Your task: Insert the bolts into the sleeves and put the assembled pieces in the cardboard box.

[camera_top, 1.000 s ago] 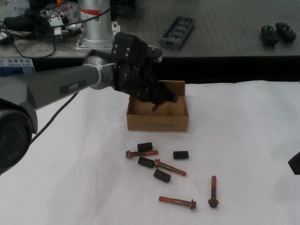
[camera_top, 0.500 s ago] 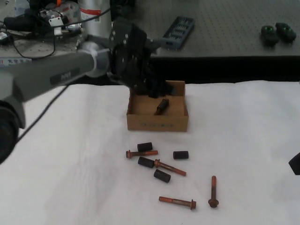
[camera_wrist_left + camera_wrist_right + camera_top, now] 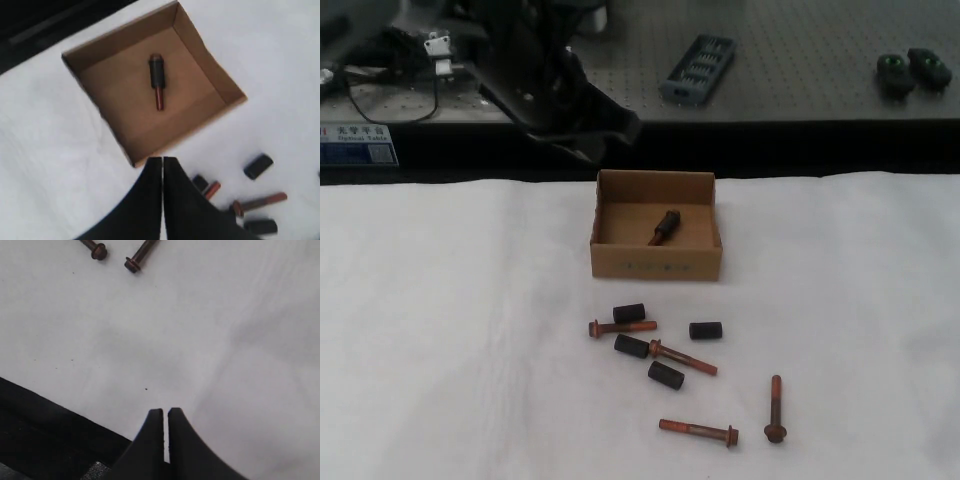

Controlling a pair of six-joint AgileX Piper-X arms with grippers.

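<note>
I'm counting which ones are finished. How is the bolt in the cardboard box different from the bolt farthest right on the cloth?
The bolt in the box has a black sleeve on one end; the rightmost bolt is bare. The boxed bolt lies inside the cardboard box; the rightmost bolt lies out on the white cloth. Both are reddish-brown and lie flat.

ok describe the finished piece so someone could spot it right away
Find the cardboard box on the white cloth. On its floor lies a rusty-red bolt with a black sleeve over one end. It is the only piece inside the box; the other bolts and sleeves lie out on the cloth.
</note>
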